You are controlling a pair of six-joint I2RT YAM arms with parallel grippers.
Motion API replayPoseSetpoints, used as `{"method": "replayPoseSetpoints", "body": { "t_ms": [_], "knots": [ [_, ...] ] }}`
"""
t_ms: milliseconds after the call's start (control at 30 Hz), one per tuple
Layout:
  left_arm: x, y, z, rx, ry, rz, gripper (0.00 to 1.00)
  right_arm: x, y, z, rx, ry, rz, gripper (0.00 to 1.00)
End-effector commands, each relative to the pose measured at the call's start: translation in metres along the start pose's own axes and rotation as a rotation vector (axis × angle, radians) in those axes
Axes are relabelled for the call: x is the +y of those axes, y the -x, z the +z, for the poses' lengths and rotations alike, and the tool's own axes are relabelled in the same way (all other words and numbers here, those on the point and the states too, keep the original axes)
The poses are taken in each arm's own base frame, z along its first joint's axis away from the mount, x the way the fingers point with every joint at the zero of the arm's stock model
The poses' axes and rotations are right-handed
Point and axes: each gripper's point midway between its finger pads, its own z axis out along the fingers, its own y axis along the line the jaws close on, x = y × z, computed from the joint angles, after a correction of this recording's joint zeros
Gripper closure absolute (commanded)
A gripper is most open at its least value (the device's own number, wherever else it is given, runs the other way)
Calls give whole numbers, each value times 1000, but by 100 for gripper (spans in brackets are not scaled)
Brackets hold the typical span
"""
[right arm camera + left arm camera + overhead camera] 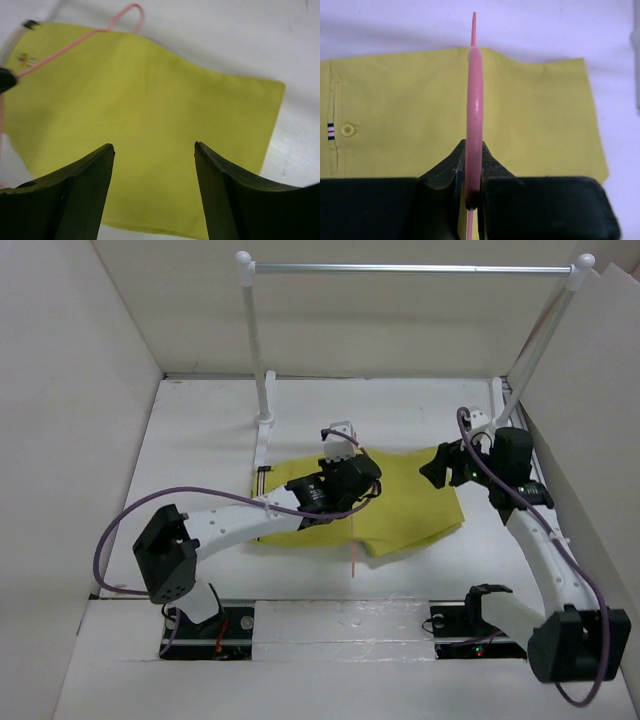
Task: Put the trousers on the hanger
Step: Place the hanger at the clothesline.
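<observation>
The yellow trousers [410, 505] lie folded flat on the white table. My left gripper [362, 480] hovers over their middle and is shut on the pale pink hanger [354, 552], which stands edge-on across the cloth. In the left wrist view the hanger [474, 95] is pinched between the closed jaws of the left gripper [474, 152], with the trousers [395, 115] and their striped trim below. My right gripper [437, 466] is open and empty over the trousers' right end. The right wrist view shows the right gripper [154, 147] above the cloth [150, 85], with the hanger's hook [129, 11] beyond.
A tall stand with white posts and a silver rail [410, 269] spans the back of the table. Its left post base [264, 420] stands just behind the trousers. White walls [70, 390] close in both sides and the back.
</observation>
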Motion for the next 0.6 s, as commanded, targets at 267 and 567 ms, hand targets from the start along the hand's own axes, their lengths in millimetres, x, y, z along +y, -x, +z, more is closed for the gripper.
{"method": "replayPoseSetpoints", "body": {
  "t_ms": [267,567],
  "knots": [
    [-60,178,-88,-273,-192,-175,100,195,103,-69,-255,396,-15,22],
    [-84,225,-117,-302,-260,-150,100,231,129,-40,-298,516,87,26]
  ]
}}
